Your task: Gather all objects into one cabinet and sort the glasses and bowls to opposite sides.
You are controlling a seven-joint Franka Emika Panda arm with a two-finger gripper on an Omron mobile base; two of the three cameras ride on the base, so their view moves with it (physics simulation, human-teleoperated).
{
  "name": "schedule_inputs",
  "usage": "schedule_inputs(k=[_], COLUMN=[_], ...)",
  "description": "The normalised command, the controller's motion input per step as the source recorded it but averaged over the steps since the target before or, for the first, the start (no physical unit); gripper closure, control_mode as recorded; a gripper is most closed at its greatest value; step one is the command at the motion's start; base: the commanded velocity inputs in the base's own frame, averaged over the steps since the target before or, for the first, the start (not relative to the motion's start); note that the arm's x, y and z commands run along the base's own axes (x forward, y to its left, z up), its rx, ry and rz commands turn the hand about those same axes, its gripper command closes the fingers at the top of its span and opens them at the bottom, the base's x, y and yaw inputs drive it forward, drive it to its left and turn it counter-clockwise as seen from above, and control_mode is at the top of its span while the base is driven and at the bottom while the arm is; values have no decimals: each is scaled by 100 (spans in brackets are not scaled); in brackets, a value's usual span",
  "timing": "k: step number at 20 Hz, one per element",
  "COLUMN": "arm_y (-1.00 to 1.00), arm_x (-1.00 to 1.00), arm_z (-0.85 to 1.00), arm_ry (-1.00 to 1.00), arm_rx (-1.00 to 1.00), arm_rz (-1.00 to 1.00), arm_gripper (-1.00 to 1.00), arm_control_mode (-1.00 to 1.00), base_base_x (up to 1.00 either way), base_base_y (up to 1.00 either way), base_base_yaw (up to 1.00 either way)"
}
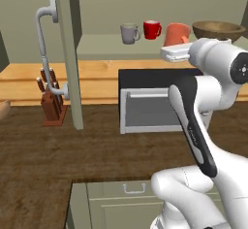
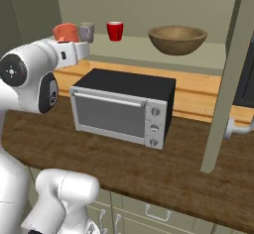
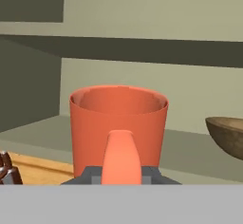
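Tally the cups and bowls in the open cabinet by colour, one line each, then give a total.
Grey mug: 1
Red mug: 1
Coral-orange mug: 1, with the gripper at its handle
Brown wooden bowl: 1
Total: 4

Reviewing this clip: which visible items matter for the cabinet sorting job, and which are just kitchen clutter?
Job items:
coral-orange mug, at the hand
grey mug
red mug
wooden bowl
cabinet door

Just lying about:
toaster oven
knife block
wooden counter
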Motion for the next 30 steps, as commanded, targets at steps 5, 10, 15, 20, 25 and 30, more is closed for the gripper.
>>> schedule_inputs(k=[5,10,15,20,25,30], arm_y=[0,0,0,0,0,0], arm_x=[21,19,31,39,33,34], arm_z=[0,0,0,-8,-21,-18], arm_ry=[8,10,0,0,0,0], arm_rx=[-1,0,0,0,-1,-1], arm_rz=[0,0,0,0,0,0], arm_gripper=[100,100,100,100,100,100], arm_control_mode=[-100,-100,-100,-100,-100,-100], base_base_x=[0,0,0,0,0,0], base_base_y=[0,0,0,0,0,0], base_base_yaw=[0,0,0,0,0,0])
